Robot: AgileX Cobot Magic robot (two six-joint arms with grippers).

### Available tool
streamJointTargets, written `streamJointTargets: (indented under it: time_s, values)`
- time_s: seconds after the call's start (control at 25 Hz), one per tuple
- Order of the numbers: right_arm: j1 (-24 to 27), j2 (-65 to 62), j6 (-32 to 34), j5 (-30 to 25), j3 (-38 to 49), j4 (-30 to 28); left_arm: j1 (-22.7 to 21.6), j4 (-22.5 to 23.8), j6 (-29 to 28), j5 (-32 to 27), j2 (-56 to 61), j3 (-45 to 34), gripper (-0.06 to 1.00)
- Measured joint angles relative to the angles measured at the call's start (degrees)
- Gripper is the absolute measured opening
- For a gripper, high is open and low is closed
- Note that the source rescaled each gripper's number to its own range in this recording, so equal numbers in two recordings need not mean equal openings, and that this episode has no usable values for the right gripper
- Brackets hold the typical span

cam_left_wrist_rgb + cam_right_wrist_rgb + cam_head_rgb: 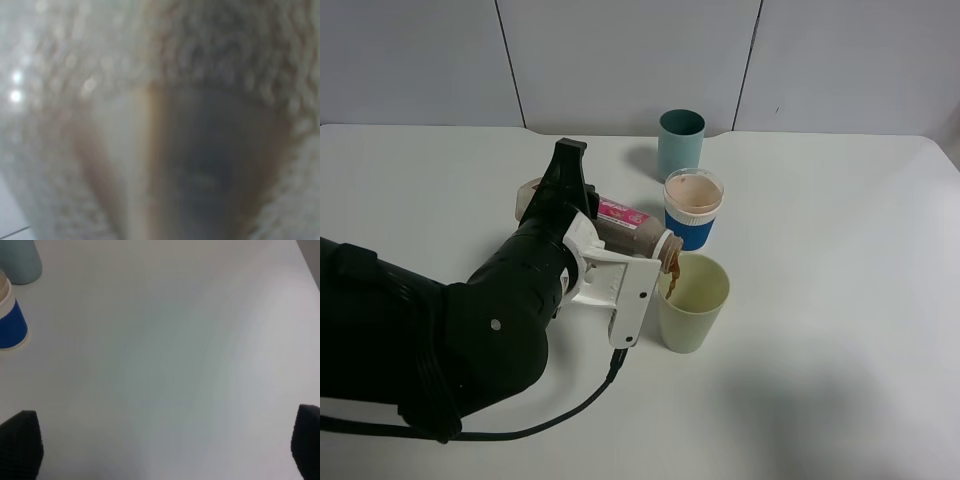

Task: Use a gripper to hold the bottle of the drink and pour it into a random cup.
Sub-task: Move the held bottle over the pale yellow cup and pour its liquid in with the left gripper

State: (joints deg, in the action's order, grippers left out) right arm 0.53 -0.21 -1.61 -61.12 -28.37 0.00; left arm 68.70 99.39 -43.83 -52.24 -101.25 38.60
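Black two-fingered L gripper (605, 250) on a bulky black arm is clamped on the small translucent plastic bottle (632, 228) w/ white-and-pink label. The bottle is tipped nearly flat, its mouth over the rim of the pale yellowish-green tapered plastic cup (695, 322). Dark brown drink (672, 268) runs into it, so grasp & lift look done and the pour is under way; left to do: finish pouring. Teal cup (680, 142) & blue-and-white paper cup (692, 228) stand just behind. R gripper (164, 447) has its fingers wide apart, holding nothing.

The bulky black left arm (440, 340) is holding its black two-fingered gripper (605, 238) clamped and rolled sideways; the right gripper (162, 450) is gaping wide.
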Motion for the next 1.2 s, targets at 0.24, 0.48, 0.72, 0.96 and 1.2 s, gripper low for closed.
streamJointTargets:
  time_s: [0.24, 0.48, 0.72, 0.96, 1.2]
  values:
    - [0.0, 0.0, 0.0, 0.0, 0.0, 0.0, 0.0, 0.0, 0.9, -0.1, 0.0, 0.0, 0.05]
    - [0.0, 0.0, 0.0, 0.0, 0.0, 0.0, 0.0, 0.0, 1.3, -0.1, 0.0, 0.0, 0.05]
    - [0.0, 0.0, 0.0, 0.0, 0.0, 0.0, 0.0, 0.0, 1.5, -0.1, 0.0, 0.0, 0.05]
    - [0.0, 0.0, 0.0, 0.0, 0.0, 0.0, 0.0, 0.0, 2.4, -0.1, 0.0, 0.0, 0.05]
    - [0.0, 0.0, 0.0, 0.0, 0.0, 0.0, 0.0, 0.0, 3.6, -0.1, 0.0, 0.0, 0.05]
